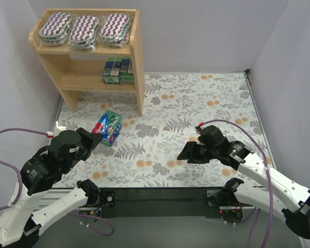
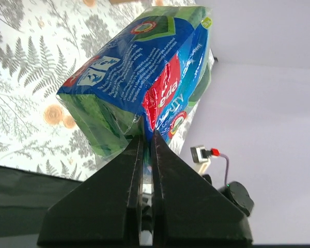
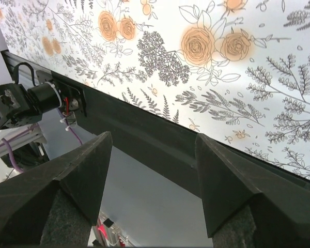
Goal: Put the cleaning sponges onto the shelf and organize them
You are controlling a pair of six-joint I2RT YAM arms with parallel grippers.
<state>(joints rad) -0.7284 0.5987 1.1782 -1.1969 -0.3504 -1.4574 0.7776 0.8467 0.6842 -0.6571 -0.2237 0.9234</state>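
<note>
The wooden shelf [image 1: 139, 62] stands at the far left. Three oval purple-and-white zigzag sponges [image 1: 84, 28] lie side by side on its top tier. Two blue-and-green packs [image 1: 119, 71] stand on its lower tier. My left gripper [image 1: 97, 138] is shut on the wrap of a third blue-and-green sponge pack [image 1: 109, 127], held over the floral mat in front of the shelf; the pack [image 2: 139, 77] fills the left wrist view just past my gripper [image 2: 146, 138]. My right gripper [image 1: 188, 153] is open and empty at the near right, also seen in its wrist view [image 3: 154, 155].
A floral mat [image 1: 196, 108] covers the table. White walls close in the back and both sides. A black strip [image 1: 160, 199] runs along the near edge between the arm bases. A purple cable [image 1: 20, 132] loops from the left arm.
</note>
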